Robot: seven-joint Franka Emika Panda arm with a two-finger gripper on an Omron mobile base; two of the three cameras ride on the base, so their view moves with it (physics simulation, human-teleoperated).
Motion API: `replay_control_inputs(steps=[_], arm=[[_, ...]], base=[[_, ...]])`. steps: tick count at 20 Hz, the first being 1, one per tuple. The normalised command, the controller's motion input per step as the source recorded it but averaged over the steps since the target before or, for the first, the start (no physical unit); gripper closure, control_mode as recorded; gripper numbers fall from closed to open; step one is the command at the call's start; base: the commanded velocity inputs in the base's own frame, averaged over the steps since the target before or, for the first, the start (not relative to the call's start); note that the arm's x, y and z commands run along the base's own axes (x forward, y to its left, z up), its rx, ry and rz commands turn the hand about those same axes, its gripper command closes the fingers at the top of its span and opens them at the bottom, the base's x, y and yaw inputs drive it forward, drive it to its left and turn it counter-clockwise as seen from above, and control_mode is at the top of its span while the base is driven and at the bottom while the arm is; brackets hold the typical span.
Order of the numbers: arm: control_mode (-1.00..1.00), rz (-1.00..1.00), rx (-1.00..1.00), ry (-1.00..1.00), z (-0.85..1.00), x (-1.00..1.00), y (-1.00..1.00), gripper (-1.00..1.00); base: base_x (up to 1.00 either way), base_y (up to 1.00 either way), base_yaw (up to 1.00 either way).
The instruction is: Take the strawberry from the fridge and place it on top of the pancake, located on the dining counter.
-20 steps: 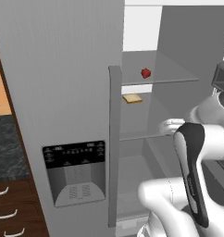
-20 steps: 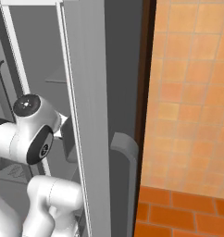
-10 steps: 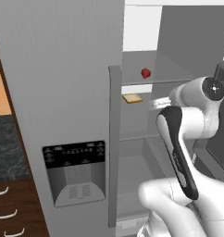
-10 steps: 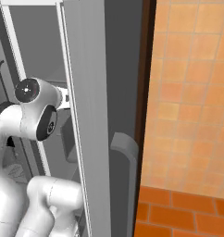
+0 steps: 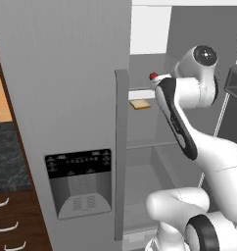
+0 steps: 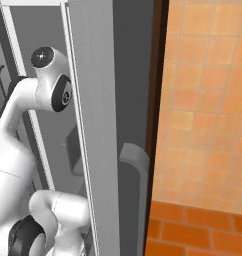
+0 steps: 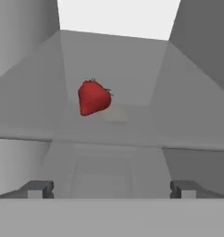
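No text, brand or number can be read in any view. The black dispenser panel [image 5: 78,163] on the closed fridge door [image 5: 66,98] carries two rows of small white marks, maybe icons or tiny words, but they are too small and blurred to read. The other surfaces that show have no label or sign on them

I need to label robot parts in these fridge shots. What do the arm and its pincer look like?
The arm is made of glossy white rounded segments with dark grey to black joint bands and round dark end caps with a small pale centre. The pincer has two small, dark grey, blocky fingertips. No cables or markings are visible.
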Motion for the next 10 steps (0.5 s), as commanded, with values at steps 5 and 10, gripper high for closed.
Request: replay_control_inputs(steps=[5, 10], arm=[[-1.00, -0.24, 0.25, 0.11, 0.00, 0.77, 0.00, -1.00], [-1.00, -0.08, 0.19, 0.02, -0.06, 0.40, 0.09, -1.00]], base=[[0.00, 0.00, 0.00], [0.00, 0.00, 0.00]])
